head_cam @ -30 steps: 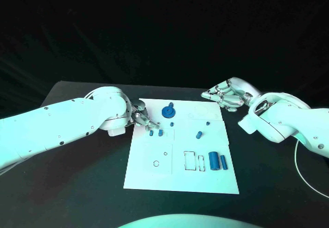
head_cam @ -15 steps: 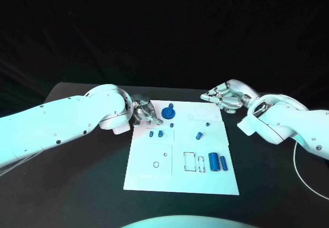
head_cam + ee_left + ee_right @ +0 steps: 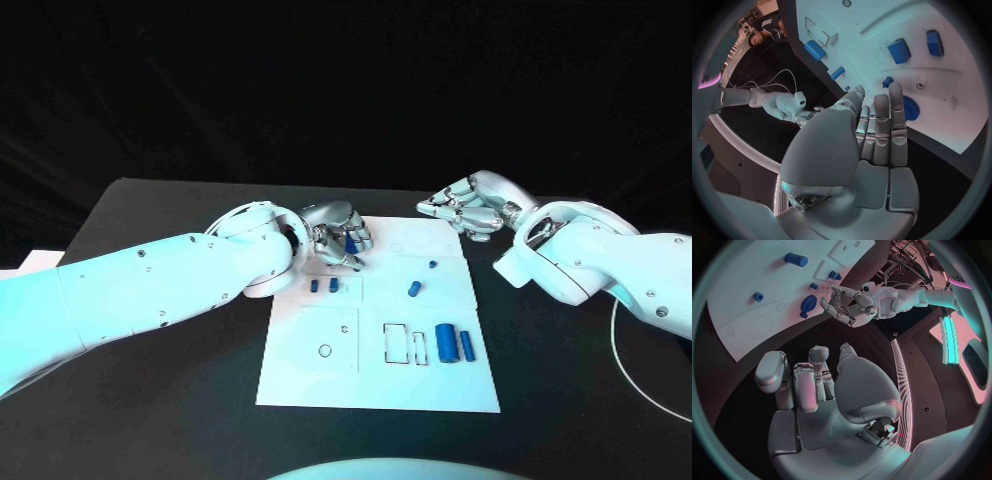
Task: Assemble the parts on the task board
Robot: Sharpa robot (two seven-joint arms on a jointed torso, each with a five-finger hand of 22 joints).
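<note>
Two hands over the far end of the task board [image 3: 378,385], neither holding a part. Left hand [image 3: 335,237] sits above the board's far-left corner, fingers [image 3: 881,131] straight and close together, thumb alongside; nothing in the palm. Its fingertips lie over the round blue gear-like part [image 3: 910,108] — whether they touch it, I cannot tell. In the right wrist view that same left hand [image 3: 844,308] shows just beside the round part [image 3: 808,305], fingers loosely bent. Right hand [image 3: 470,207] hovers past the board's far-right corner, over the black surface [image 3: 173,390], fingers [image 3: 806,387] curled inward on nothing, apart from every part. On the board: two small blue blocks [image 3: 323,285] side by side just nearer than the left hand; a small blue peg [image 3: 433,265] and a short blue piece [image 3: 414,289] toward the right side; a larger blue cylinder [image 3: 446,343] with a thinner one [image 3: 466,345] just beside it near the right edge. Outlined slots [image 3: 405,343] lie left of the cylinders — unfilled.
</note>
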